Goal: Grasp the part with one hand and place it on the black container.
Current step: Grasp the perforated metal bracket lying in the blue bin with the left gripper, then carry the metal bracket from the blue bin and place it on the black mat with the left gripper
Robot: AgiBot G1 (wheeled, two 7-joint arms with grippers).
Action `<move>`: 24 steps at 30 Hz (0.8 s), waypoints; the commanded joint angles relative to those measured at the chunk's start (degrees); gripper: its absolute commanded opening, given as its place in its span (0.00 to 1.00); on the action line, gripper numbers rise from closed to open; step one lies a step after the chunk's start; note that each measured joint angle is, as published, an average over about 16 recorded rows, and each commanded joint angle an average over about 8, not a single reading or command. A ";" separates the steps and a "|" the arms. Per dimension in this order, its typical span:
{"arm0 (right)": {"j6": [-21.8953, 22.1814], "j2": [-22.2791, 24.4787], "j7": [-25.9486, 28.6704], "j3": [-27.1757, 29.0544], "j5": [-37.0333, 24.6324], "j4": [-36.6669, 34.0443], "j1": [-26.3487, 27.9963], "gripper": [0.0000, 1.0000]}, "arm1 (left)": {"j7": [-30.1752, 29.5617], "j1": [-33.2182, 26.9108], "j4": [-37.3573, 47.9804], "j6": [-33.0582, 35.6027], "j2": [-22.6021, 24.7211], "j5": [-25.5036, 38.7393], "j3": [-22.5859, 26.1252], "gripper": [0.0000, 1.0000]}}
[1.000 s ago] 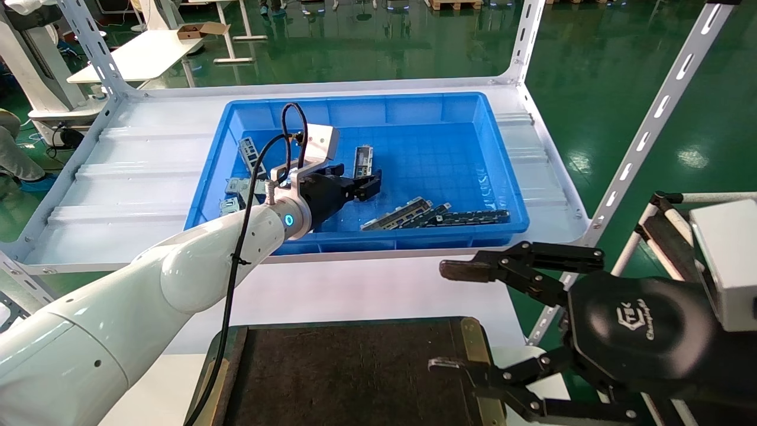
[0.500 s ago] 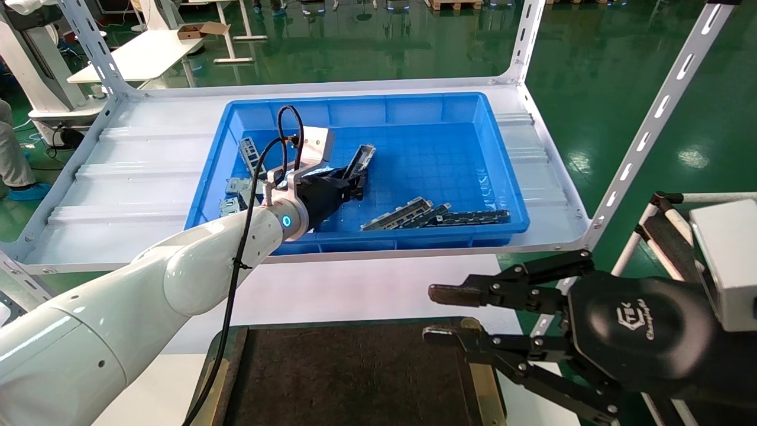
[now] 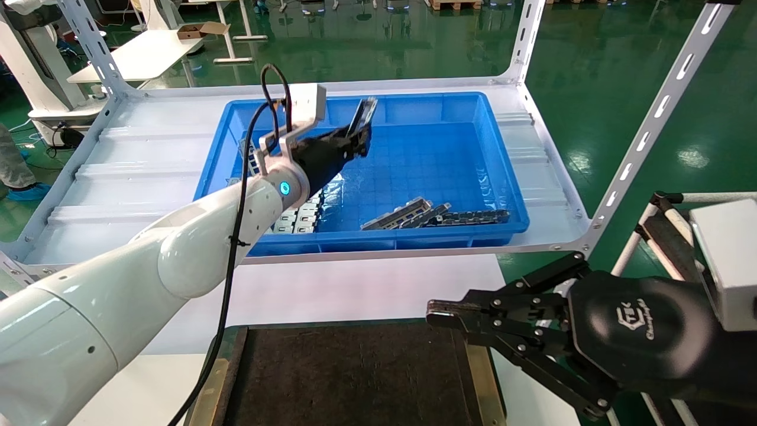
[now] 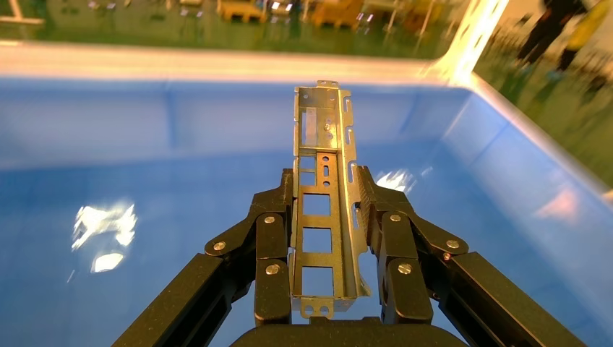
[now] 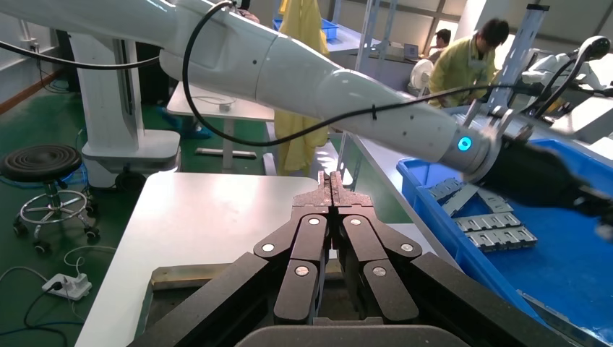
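**Part lifted over bin, left gripper clamped on it**

Left gripper up above the blue bin, fingers pinched on both long sides of the part. Part clear of the bin floor, tilted, free end pointing up toward the bin's far wall. In left wrist view, part sits lengthwise between the two finger pads, open channel side and row of rectangular cutouts facing the camera, far end sticking out past the fingertips. Left gripper closed snug against the part's edges.

More metal pieces in the bin: long strips lying by the near wall, pale ladder-like plates near the left side, partly hidden behind the left arm.

Black container on the white table nearest the robot, well apart from the held part.

Right gripper hanging over the container's right edge, fingers pressed together, nothing held; tips meeting flat in right wrist view.
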 commanded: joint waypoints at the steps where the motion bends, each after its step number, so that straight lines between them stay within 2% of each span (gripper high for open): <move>1: 0.00 0.00 0.00 0.00 0.00 0.00 0.00 0.00 | -0.68 -0.62 -0.87 -0.91 -0.02 -0.66 -0.08 0.00; 6: 0.01 0.01 -0.01 -0.01 0.01 0.00 0.00 0.00 | -1.42 -0.82 -9.85 -0.68 -4.57 -0.97 -0.33 0.00; 16: 0.02 0.01 -0.02 -0.04 0.02 0.00 0.01 0.00 | -1.85 1.07 -33.67 1.75 -19.08 -1.62 -0.75 0.00; 20: 0.02 0.02 -0.02 -0.04 0.03 0.00 0.01 0.00 | -1.44 1.91 -39.35 2.84 -22.90 -2.07 -0.80 0.00; 24: 0.02 0.02 -0.03 -0.05 0.04 0.00 0.01 0.00 | -0.64 2.44 -41.60 4.32 -24.73 -2.91 -0.96 0.00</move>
